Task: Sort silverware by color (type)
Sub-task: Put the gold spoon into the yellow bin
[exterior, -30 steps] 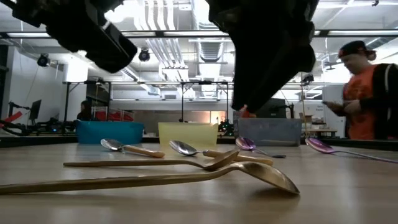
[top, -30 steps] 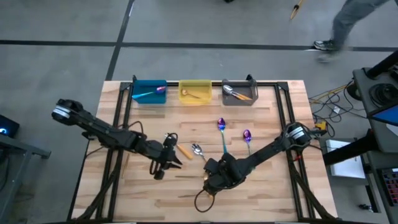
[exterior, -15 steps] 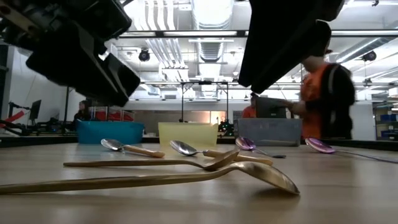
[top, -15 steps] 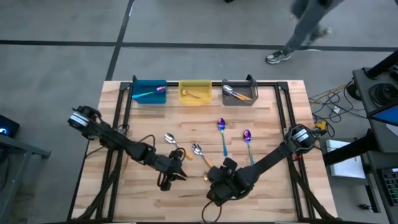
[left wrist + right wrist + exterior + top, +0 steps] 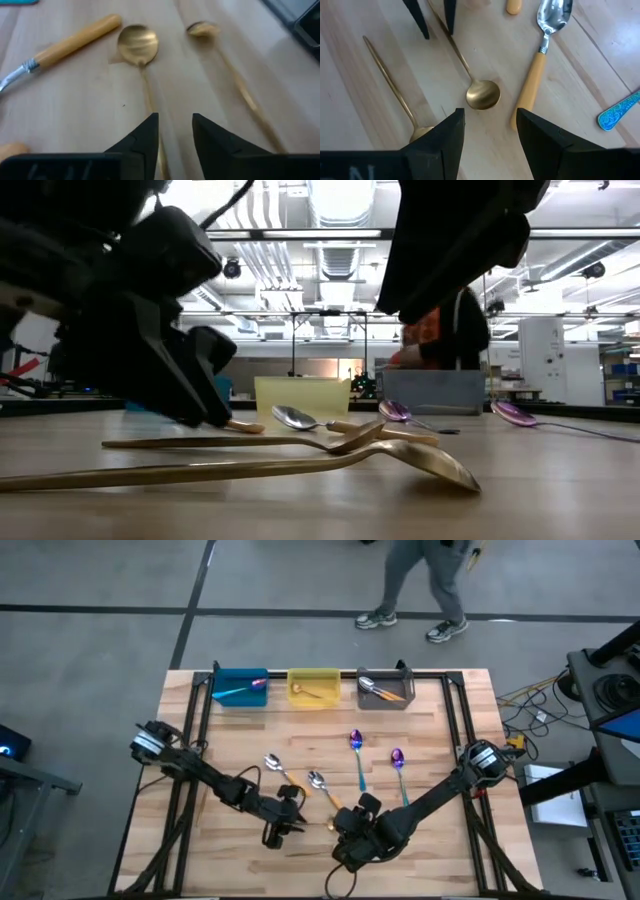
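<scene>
Two thin all-gold spoons lie on the pale wooden table (image 5: 430, 850) at its near side. The left claw (image 5: 174, 131) hangs low with its dark fingers parted around the handle of one gold spoon (image 5: 141, 55), not clenched on it; the second gold spoon (image 5: 220, 55) lies just beside. The right claw (image 5: 487, 127) hovers released above the same spoon's bowl. Just beyond both claws lie two silver spoons with orange handles (image 5: 277, 769), then two purple-blue spoons with teal handles (image 5: 357, 752). Farthest off stand a blue bin (image 5: 238, 688), yellow bin (image 5: 313, 689) and gray bin (image 5: 385, 690), each holding cutlery.
</scene>
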`<state>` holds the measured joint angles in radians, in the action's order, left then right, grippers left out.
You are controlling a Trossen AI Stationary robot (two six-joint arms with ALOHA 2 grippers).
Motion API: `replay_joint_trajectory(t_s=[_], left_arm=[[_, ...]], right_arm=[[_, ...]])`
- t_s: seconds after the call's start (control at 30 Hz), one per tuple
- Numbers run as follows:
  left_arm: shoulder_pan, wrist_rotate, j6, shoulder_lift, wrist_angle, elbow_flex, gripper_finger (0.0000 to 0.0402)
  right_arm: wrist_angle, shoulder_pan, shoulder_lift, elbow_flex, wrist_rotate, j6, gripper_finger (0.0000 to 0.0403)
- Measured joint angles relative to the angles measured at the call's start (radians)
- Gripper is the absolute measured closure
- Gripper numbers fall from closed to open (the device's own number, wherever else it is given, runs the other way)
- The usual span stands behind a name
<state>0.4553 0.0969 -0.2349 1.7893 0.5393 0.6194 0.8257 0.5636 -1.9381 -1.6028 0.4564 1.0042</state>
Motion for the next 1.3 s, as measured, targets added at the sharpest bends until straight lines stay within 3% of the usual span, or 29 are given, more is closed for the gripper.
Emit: replay_joint_trajectory(t_s=[0.27, 0.77, 0.93, 1.1, 1.3], left_arm=[[0.0, 0.022, 0.013, 0.062, 0.004, 0.027, 0.0274], [0.002, 0.098, 0.07, 0.128, 0.044, 0.045, 0.0304], [0.001, 0.111, 0.048, 0.167, 0.09, 0.045, 0.033], [-0.001, 0.12, 0.035, 0.174, 0.093, 0.044, 0.0389], [-0.001, 0.129, 0.038, 0.162, 0.092, 0.041, 0.0396]], right_arm=[[-0.002, 0.0, 0.0, 0.0, 0.001, -0.001, 0.0233], [-0.003, -0.001, 0.001, 0.0, 0.045, -0.002, 0.0233], [-0.005, -0.001, -0.005, 0.0, 0.045, -0.002, 0.0233], [-0.006, -0.001, -0.007, 0.0, 0.045, -0.002, 0.0233], [-0.008, -0.001, -0.007, 0.0, 0.046, -0.008, 0.0233]])
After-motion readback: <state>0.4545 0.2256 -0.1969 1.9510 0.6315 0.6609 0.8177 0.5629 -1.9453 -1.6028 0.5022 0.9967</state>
